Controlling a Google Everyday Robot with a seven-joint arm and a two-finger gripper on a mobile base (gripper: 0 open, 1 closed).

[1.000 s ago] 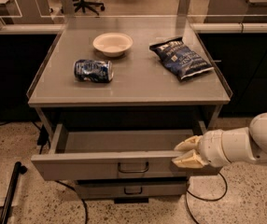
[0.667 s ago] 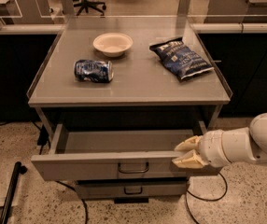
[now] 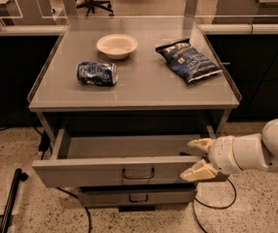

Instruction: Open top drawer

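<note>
Holding the gripper (image 3: pixel 199 158) low at the cabinet's right side, fingers (image 3: pixel 200 143) spread apart, one reaching over into the open cavity and the other lying just in front of the front panel, straddling that panel's right end. Trailing off to the right edge along a white arm (image 3: pixel 248 152). Showing the fingers opened wide since a second ago, but still sitting in almost the same spot, with the top drawer (image 3: pixel 105 171) pulled out about as far as before. Finding that drawer stretching leftward from the gripper, its grey interior bare and its dark loop handle (image 3: pixel 138 174) centred, well left of the fingers. Passing a narrower drawer (image 3: pixel 136 196) shut beneath. Reaching, above, the table top (image 3: pixel 139 89) carrying a cream bowl (image 3: pixel 117 46), a blue can (image 3: pixel 96 74) lying on its side and a dark chip bag (image 3: pixel 188 60).
</note>
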